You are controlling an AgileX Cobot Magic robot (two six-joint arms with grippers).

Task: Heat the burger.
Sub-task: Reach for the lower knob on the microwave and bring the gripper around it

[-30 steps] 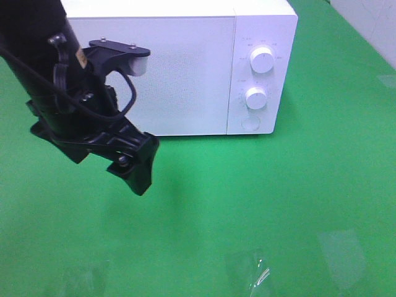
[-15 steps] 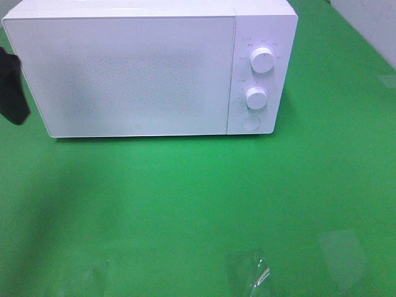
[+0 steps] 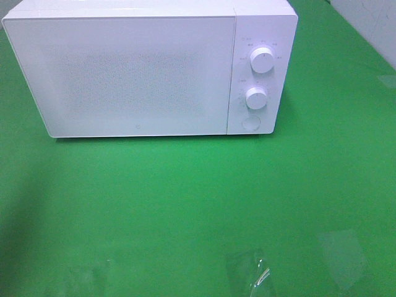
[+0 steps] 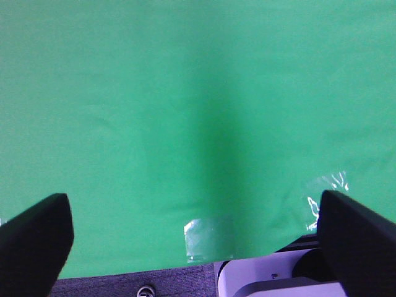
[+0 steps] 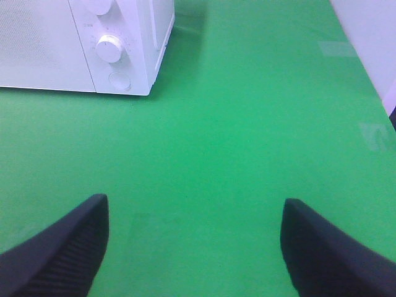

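Note:
The burger is out of view in every frame. A white microwave (image 3: 136, 74) stands at the back of the green table with its door shut; its right end also shows in the right wrist view (image 5: 62, 43). My left gripper (image 4: 192, 204) is open over bare green cloth with nothing between its black fingers. Some way in front of the microwave's right corner, my right gripper (image 5: 195, 204) is also open and empty. Neither arm appears in the exterior high view.
Two round knobs (image 3: 262, 60) and a round button (image 3: 250, 122) sit on the microwave's right panel. Shiny clear tape patches (image 3: 253, 272) lie on the cloth near the front. A white wall (image 5: 371, 37) bounds the right side.
The left arm, which stood in front of the microwave door a second ago, has drawn away to the left and gone out of the exterior high view. The microwave door now shows in full.

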